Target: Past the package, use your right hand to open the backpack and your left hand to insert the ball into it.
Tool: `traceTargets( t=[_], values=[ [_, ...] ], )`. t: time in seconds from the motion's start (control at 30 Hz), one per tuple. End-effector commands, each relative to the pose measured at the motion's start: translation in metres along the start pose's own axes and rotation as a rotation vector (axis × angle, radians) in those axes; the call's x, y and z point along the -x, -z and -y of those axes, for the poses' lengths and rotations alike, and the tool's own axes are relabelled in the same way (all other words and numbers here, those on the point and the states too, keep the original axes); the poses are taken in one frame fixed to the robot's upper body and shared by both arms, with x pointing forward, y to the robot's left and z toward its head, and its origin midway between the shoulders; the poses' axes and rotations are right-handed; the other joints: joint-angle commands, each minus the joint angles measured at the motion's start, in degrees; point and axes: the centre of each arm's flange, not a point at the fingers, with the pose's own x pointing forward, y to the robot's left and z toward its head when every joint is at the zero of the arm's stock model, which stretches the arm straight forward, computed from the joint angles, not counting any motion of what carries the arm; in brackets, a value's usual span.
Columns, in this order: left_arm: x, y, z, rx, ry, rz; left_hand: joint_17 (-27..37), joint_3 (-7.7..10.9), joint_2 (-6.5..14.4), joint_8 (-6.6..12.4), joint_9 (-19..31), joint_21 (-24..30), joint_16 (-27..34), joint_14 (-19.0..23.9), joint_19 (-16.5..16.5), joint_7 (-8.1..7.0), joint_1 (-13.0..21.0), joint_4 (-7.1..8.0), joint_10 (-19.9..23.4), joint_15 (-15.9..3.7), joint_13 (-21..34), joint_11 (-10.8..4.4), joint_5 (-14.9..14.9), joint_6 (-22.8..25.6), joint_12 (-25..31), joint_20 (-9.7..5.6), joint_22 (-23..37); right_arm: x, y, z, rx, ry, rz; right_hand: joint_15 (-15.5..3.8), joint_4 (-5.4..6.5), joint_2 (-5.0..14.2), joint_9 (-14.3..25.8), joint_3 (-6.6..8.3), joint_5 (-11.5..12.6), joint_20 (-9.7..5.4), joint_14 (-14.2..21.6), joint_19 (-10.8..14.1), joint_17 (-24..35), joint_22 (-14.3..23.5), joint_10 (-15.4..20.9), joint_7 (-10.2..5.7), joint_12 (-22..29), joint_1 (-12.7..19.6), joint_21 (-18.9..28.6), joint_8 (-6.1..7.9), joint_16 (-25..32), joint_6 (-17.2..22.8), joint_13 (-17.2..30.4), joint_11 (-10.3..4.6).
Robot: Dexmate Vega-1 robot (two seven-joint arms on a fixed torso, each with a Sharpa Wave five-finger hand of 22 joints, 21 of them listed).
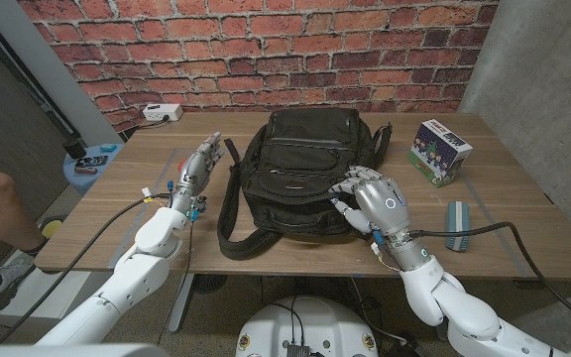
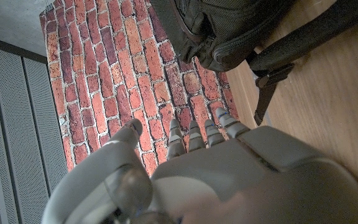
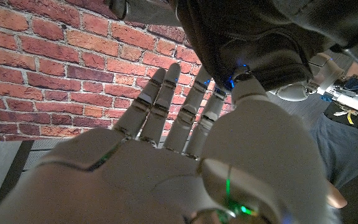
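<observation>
A wooden table [image 1: 107, 213] in front of a red brick wall [image 1: 266, 50] is where I'm working, with a grey panel at the right.

My right hand [image 1: 373, 203] sits at the backpack's near right corner, fingers closing against the black fabric, holding nothing that I can see. In the right wrist view the fingers [image 3: 160, 102] reach out with the bag's dark underside just beyond them. My left hand [image 1: 198, 167] hovers beside the bag's left flank, fingers extended and apart, empty; the left wrist view shows the same, fingertips [image 2: 194, 134] stretched toward the wall with the bag's strap nearby.

The black backpack [image 1: 300, 164] lies in the middle of the table, long axis running away from me, straps trailing toward the near edge. Its zips look closed. The right hand is touching it, so it is the nearer one for opening, and I judge the zip line lies up and away from those fingers, toward the wall.

The ball looks to be the red thing partly hidden behind my left hand. A small printed box [image 1: 439, 151] with cartoon figures stands well to the right; its writing is too small to read. A pale blue block [image 1: 458, 226] lies near my right forearm. A white power strip [image 1: 162, 113] sits at the far left corner.
</observation>
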Motion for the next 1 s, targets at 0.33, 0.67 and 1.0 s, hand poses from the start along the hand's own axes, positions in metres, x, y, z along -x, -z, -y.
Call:
traceTargets(
  t=[0.33,0.67,1.0],
  values=[
    [0.015,-0.006,-0.002,-0.021,-0.016,-0.003,0.1,0.66,0.0,0.33,0.1,-0.2,-0.1,0.2,0.2,0.0,-0.4,-0.06,0.6,0.17,0.1,-0.08,-0.1,0.6,0.2,0.04,0.1,-0.02,0.01,-0.005,-0.061,0.038,0.01,-9.48,-0.26,0.44,0.4,-0.51,-0.4,-4.98,2.5,0.9,0.4,0.1,2.4,-0.1,0.7,1.9,0.2,1.1,0.6,2.1,-0.1,-0.27],
    [0.018,-0.015,-0.004,-0.079,-0.012,-0.018,0.1,0.86,0.1,0.29,0.1,-0.2,-0.2,0.1,0.1,-0.01,-0.4,-0.2,0.7,0.2,0.1,-0.03,-0.1,0.6,0.2,0.11,0.1,-0.028,0.014,-0.003,-0.091,0.059,0.001,-9.55,-0.23,0.71,0.4,-0.73,-0.6,-5.07,3.4,1.0,0.4,0.1,3.1,-0.15,1.0,2.4,0.2,1.31,0.7,2.6,0.1,-0.32],
    [0.025,-0.028,-0.009,-0.167,-0.006,-0.037,0.1,1.06,0.1,0.37,0.1,-0.2,-0.1,0.2,0.2,0.24,-0.3,-0.46,1.0,0.11,0.1,0.1,-0.1,0.9,0.3,0.17,0.1,-0.037,0.019,-0.001,-0.1,0.068,0.008,-9.6,-0.06,1.56,0.4,-0.86,-0.8,-5.27,4.1,0.8,0.5,0.2,3.2,-0.09,1.1,3.0,0.1,1.29,0.6,2.6,0.5,-0.26]
  ],
)
